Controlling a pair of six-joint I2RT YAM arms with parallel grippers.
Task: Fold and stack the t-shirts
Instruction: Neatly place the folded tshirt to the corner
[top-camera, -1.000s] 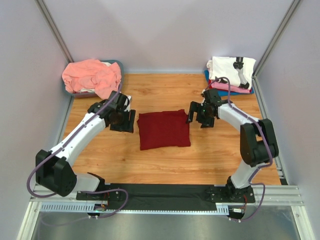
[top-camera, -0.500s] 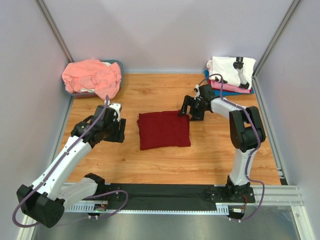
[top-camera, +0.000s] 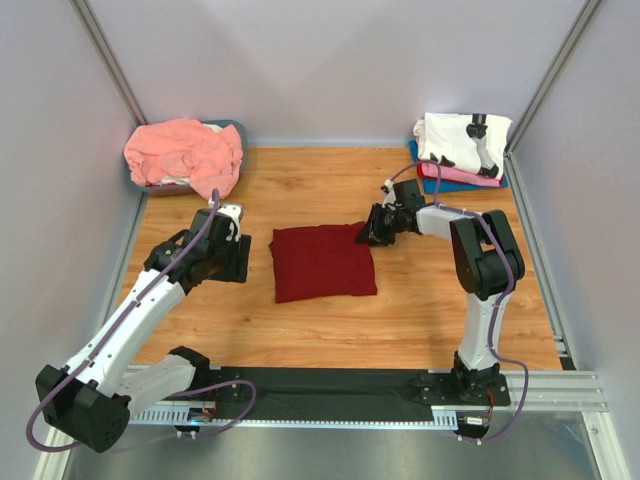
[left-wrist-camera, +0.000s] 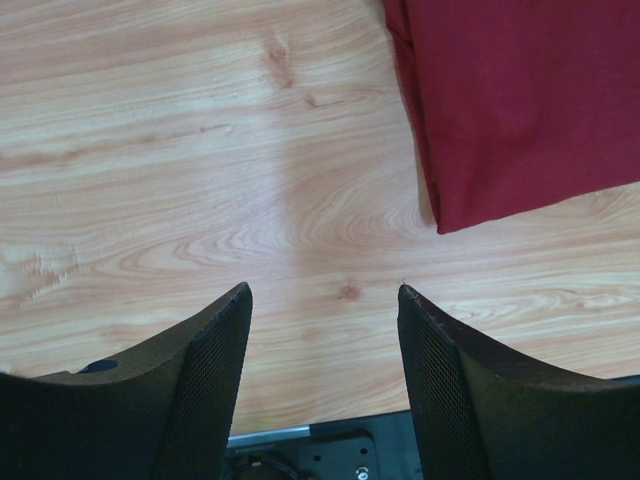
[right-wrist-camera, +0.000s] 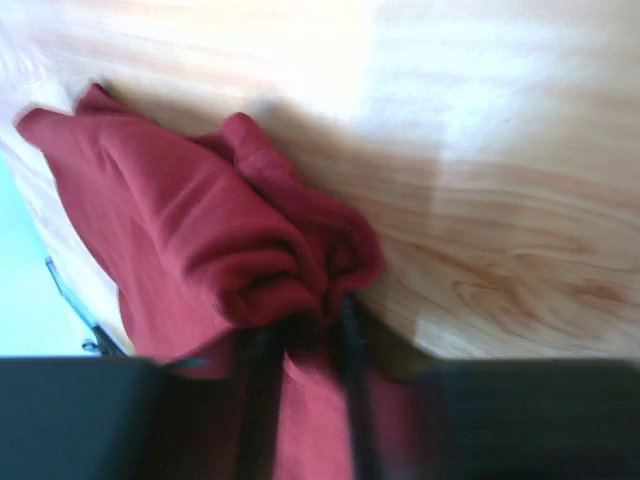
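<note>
A folded dark red t-shirt (top-camera: 322, 262) lies on the wooden table's middle. My right gripper (top-camera: 368, 235) is down at its far right corner, shut on the bunched red cloth (right-wrist-camera: 300, 270). My left gripper (top-camera: 240, 263) hovers open to the left of the shirt, with nothing between its fingers (left-wrist-camera: 205, 380); the shirt's near left corner (left-wrist-camera: 510, 110) shows ahead of it. A salmon-pink t-shirt (top-camera: 185, 153) is heaped at the back left. A white t-shirt with black print (top-camera: 462, 140) tops a folded stack at the back right.
The salmon heap sits in a blue bin (top-camera: 232, 130). Pink (top-camera: 460, 176) and blue (top-camera: 465, 186) layers lie under the white shirt. Grey walls enclose the table (top-camera: 420, 310) on three sides. A black base rail (top-camera: 330, 385) runs along the near edge.
My right gripper moved left and down onto the shirt's far right corner and closed on it, nudging the shirt slightly left. The left arm drew back to the left and now holds still.
</note>
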